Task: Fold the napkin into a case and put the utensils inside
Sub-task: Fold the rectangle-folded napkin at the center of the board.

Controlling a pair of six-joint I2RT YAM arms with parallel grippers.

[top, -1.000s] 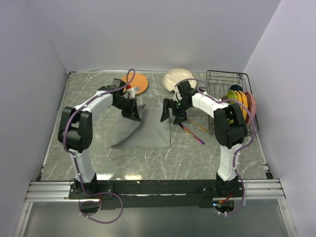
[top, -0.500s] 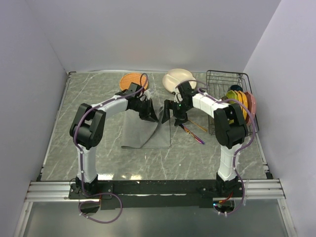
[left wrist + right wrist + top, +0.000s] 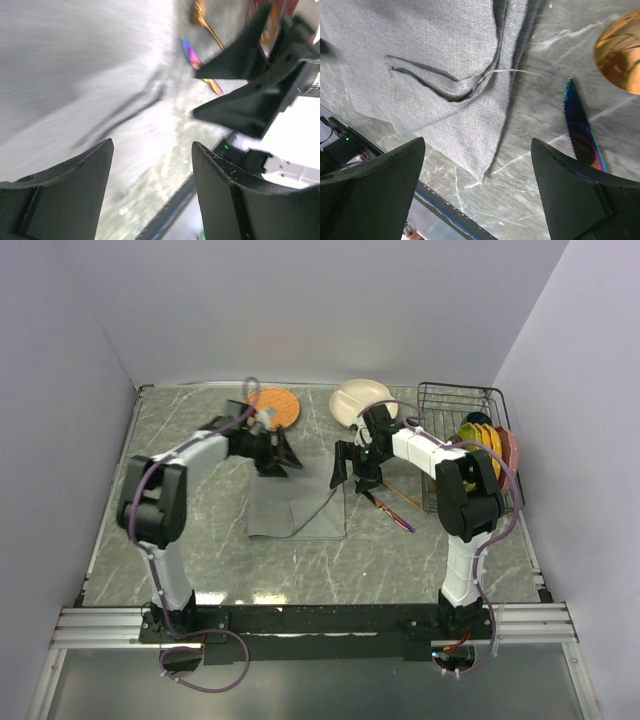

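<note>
We are hovering left pincer (image 3: 279,456) and right pincer (image 3: 352,472), both released, so the napkin (image 3: 298,508) lies folded, knife (image 3: 581,127) at its three o'clock.

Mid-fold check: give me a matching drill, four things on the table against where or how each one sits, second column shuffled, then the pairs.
Things:
1. napkin
2. knife
3. mat
4. rack

Place or state:
A. iridescent, flat on the table between the grey cloth and the wire basket
B. black wire, far right corner
C. grey, partly folded, rumpled, mid-table
D. round, orange, toward the far edge

Pairs: 1-C, 2-A, 3-D, 4-B
</note>
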